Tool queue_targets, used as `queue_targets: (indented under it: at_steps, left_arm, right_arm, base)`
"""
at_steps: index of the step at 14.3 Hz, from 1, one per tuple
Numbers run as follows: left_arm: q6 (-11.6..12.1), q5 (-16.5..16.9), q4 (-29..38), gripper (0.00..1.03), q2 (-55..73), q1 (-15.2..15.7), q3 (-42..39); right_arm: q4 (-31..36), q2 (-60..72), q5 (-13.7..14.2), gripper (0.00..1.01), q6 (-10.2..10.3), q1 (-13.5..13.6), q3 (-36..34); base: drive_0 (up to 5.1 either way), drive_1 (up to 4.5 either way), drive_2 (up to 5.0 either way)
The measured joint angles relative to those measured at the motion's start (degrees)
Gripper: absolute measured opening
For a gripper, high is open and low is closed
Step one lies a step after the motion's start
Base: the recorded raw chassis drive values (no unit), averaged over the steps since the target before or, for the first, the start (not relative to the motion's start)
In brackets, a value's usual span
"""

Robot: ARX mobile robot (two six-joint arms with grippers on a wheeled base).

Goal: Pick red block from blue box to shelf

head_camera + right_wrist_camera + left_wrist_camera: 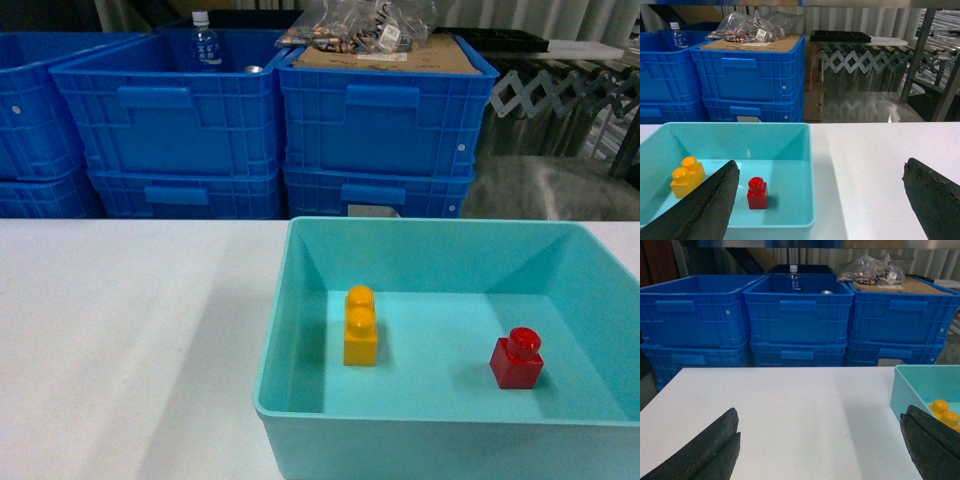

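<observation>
Your target, the red block (517, 359), sits upright on the floor of the blue box (300, 300), toward the 4 o'clock part of the floor in the head view, clear of every wall. Judge it as light, rigid and glossy, so slippery under the pads: close on two opposite flat sides of the cube body, below the single round stud, not on the stud itself.

The box holds one other piece, a yellow-orange two-stud brick (361, 326), at about 9 o'clock from the red one and well apart, so it should not crowd your approach. The sloping walls leave room to come straight down.

Your right gripper (820, 200) stands wide open, held level short of the box and well above its rim, with the red block beside its left finger. Your left gripper (820, 440) is also wide open over the white table (790, 410), left of the box.

Behind, at 12 o'clock, dark blue crates (270, 120) are stacked; one holds a water bottle (203, 42), another carries cardboard with bagged parts (375, 28).
</observation>
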Motion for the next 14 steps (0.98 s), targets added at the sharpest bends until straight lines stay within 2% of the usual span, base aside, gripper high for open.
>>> queue_targets:
  at_steps: [14]
  left_arm:
    - [0.0, 0.0, 0.0, 0.98, 0.0, 0.0, 0.0]
  right_arm:
    - [0.0, 0.0, 0.0, 0.98, 0.0, 0.0, 0.0]
  base:
    - [0.0, 0.00, 0.0]
